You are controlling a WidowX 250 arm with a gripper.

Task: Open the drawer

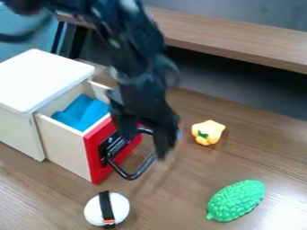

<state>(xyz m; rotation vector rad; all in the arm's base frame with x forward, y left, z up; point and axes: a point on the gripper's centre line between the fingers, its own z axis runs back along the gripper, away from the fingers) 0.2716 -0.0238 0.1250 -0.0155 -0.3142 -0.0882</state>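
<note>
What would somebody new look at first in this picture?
Probably the bright red drawer front at the left, pulled out from its white cabinet, with blue cloth inside. The dark gripper hangs right by its black handle. Next might come the bumpy green toy, lying at the lower right.

Probably a robotics lab: a black robot arm (135, 54) hangs from the top over a wooden tabletop (171, 197), with toy food (one green and bumpy (237, 201)) at lower right.
</note>
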